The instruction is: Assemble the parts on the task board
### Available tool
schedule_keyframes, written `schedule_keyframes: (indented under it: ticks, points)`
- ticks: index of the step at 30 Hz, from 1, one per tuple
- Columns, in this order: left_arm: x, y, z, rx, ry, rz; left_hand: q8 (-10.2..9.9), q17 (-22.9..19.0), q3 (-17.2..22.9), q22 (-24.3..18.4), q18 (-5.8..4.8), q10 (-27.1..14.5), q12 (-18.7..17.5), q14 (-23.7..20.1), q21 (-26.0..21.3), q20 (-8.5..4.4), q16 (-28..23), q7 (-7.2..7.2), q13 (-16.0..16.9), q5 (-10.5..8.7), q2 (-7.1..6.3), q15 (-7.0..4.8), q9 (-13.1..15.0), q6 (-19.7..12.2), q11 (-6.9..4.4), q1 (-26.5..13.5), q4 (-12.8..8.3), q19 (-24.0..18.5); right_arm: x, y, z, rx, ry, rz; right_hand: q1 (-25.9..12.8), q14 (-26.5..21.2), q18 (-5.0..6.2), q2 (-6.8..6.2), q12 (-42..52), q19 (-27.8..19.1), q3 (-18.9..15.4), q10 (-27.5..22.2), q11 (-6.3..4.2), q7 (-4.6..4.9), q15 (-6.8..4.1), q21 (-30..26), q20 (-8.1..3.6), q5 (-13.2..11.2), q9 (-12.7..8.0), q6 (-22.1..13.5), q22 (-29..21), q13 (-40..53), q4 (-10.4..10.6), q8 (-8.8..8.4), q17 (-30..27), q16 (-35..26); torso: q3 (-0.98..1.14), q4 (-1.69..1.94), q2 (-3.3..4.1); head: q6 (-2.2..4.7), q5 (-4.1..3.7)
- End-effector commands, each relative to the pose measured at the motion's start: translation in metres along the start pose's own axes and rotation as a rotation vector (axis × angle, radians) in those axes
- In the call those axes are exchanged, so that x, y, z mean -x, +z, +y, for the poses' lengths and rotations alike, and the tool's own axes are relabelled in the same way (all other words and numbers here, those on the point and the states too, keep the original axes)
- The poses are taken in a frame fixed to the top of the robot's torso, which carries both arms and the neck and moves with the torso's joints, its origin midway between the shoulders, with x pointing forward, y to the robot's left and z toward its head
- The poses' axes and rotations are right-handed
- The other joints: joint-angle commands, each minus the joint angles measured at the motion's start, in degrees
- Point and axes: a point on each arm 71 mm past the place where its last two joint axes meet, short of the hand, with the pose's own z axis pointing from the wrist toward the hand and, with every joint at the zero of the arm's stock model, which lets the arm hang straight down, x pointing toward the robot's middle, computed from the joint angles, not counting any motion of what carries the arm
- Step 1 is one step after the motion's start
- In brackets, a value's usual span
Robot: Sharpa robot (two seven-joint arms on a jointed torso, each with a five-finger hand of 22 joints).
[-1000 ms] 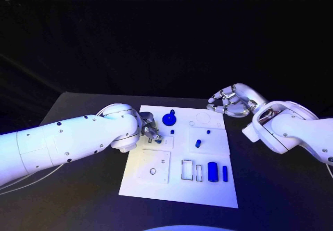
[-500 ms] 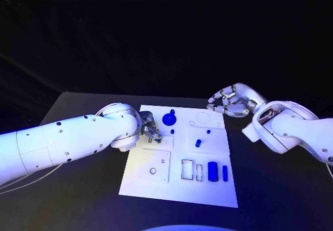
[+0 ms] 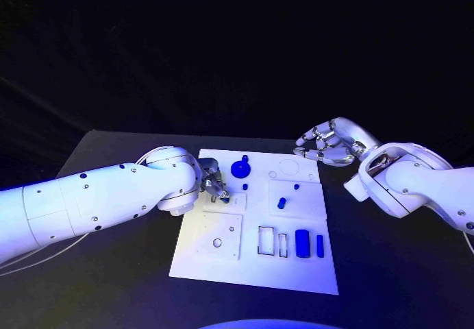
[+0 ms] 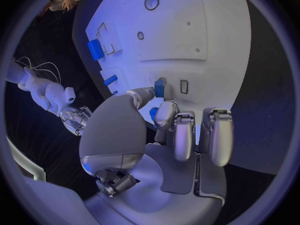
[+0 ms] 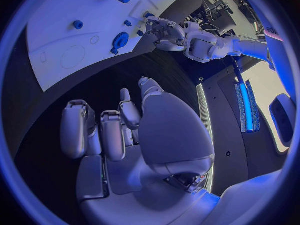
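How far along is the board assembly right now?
Looks early to midway. Two blue parts stand at the task board's near edge, seemingly placed. In hand: the left hand pinches a small blue part over the board. The right hand hovers off the board holding nothing. The blue gear and a loose blue piece remain.

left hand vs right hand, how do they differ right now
The left hand is over the task board, pinching a small blue part; the right hand holds nothing. The left hand is low at the board's left side; the right hand hangs off its far right corner, fingers curled. Both are silver.
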Motion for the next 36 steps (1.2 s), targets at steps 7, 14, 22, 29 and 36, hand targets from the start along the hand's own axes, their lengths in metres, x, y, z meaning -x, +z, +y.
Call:
schedule_keyframes:
  ticks: [7, 14, 22, 29, 36]
  points:
    - [-0.0019, 0.0010, 0.0017, 0.044, 0.014, 0.028, 0.42, 15.06, 10.03, 15.09, -0.85, 0.23, -0.35, 5.93, 0.14, -0.39, 0.14, -0.73, -0.16, 0.45, -0.05, -0.49, 5.86, 0.36, 0.00, -0.73, -9.69, 5.95, -0.0014, 0.0001, 0.0005, 0.009, -0.009, 0.012, -0.21, 3.81, 0.56, 0.36, -0.23, -0.25, -0.29, -0.36, 0.06, -0.14, -0.48, -0.31, 0.03, 0.33, 0.06, -0.09, 6.61, -0.07, 0.03, 0.35, 6.71, -0.24, 0.01, 0.00, 0.00, -0.18, 0.09]
    - [-0.0021, 0.0014, 0.0022, 0.046, 0.022, 0.034, 0.48, 15.06, 10.19, 15.09, -0.85, 0.22, -0.42, 5.93, 0.14, -0.40, 0.14, -0.75, -0.21, 0.62, -0.12, -0.51, 6.04, 0.36, -0.02, -0.82, -9.79, 5.95, -0.0013, 0.0000, 0.0003, 0.008, -0.010, 0.013, -0.21, 3.81, 0.56, 0.36, -0.23, -0.25, -0.29, -0.36, 0.06, -0.14, -0.48, -0.31, 0.03, 0.33, 0.06, -0.09, 6.61, -0.07, 0.03, 0.35, 6.71, -0.24, 0.03, -0.04, -0.02, -0.22, 0.09]
    - [-0.0022, 0.0022, 0.0032, 0.051, 0.033, 0.043, 0.77, 15.06, 10.81, 15.09, -0.85, 0.18, -0.69, 5.93, 0.14, -0.46, 0.14, -0.81, -0.46, 1.75, -0.47, -0.57, 6.83, 0.36, -0.09, -1.24, -10.17, 5.95, -0.0014, 0.0000, 0.0002, 0.008, -0.010, 0.014, -0.21, 3.81, 0.56, 0.36, -0.23, -0.25, -0.29, -0.36, 0.06, -0.14, -0.48, -0.31, 0.03, 0.33, 0.06, -0.09, 6.61, -0.07, 0.03, 0.35, 6.71, -0.24, 0.02, 0.02, -0.05, -0.38, 0.03]
    - [-0.0026, 0.0025, 0.0024, 0.050, 0.035, 0.047, 0.84, 15.06, 10.95, 15.09, -0.85, 0.20, -0.75, 5.93, 0.14, -0.48, 0.14, -0.83, -0.51, 2.04, -0.59, -0.59, 7.06, 0.35, -0.10, -1.40, -10.26, 5.95, -0.0018, 0.0003, 0.0005, 0.009, -0.009, 0.015, -0.21, 3.81, 0.56, 0.36, -0.23, -0.25, -0.29, -0.36, 0.06, -0.14, -0.48, -0.31, 0.03, 0.33, 0.06, -0.09, 6.61, -0.07, 0.03, 0.35, 6.71, -0.24, 0.01, -0.04, 0.00, -0.38, 0.03]
    - [-0.0021, 0.0038, 0.0019, 0.052, 0.032, 0.043, 0.87, 15.06, 10.99, 15.09, -0.85, 0.26, -0.66, 5.93, 0.14, -0.48, 0.14, -0.83, -0.42, 2.15, -0.62, -0.59, 7.17, 0.36, -0.10, -1.52, -10.25, 5.95, -0.0019, 0.0003, 0.0004, 0.009, -0.009, 0.015, -0.21, 3.81, 0.56, 0.36, -0.23, -0.25, -0.29, -0.36, 0.06, -0.14, -0.48, -0.31, 0.03, 0.33, 0.06, -0.09, 6.61, -0.07, 0.03, 0.35, 6.71, -0.24, 0.04, -0.03, -0.02, -0.39, -0.08]
